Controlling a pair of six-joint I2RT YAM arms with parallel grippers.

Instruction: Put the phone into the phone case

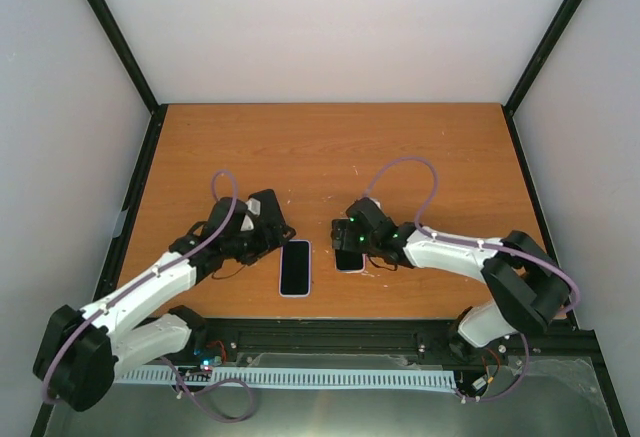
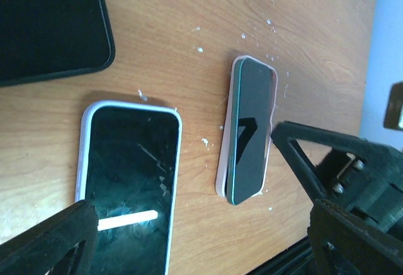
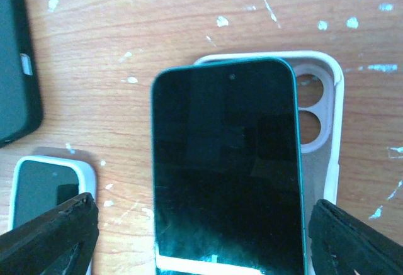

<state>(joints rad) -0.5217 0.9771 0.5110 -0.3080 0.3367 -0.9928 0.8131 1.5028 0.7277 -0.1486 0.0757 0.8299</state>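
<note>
1. Phone (image 3: 227,162): teal-rimmed, glass-faced, rigid, probably slick. It lies skewed atop the phone case (image 3: 321,136), unseated, near the middle of the front edge of the bench (image 1: 330,147).
2. Phone case: pale, with a seemingly pliable rim.
3. Right end effector (image 3: 201,237): released, straddling the phone. Best hold is across the long edges.
4. Left end effector (image 2: 189,180): released, empty.

**No legible text in any view**

Phone (image 3: 227,168): screen dark, glare only, no logo or digits. Case (image 3: 329,130): plain inside, no marking. Second phone (image 2: 129,180): screen dark and smeared, nothing to read. Black case (image 2: 50,23): blank. Board (image 1: 205,362) by the arm bases: too small to read.
</note>
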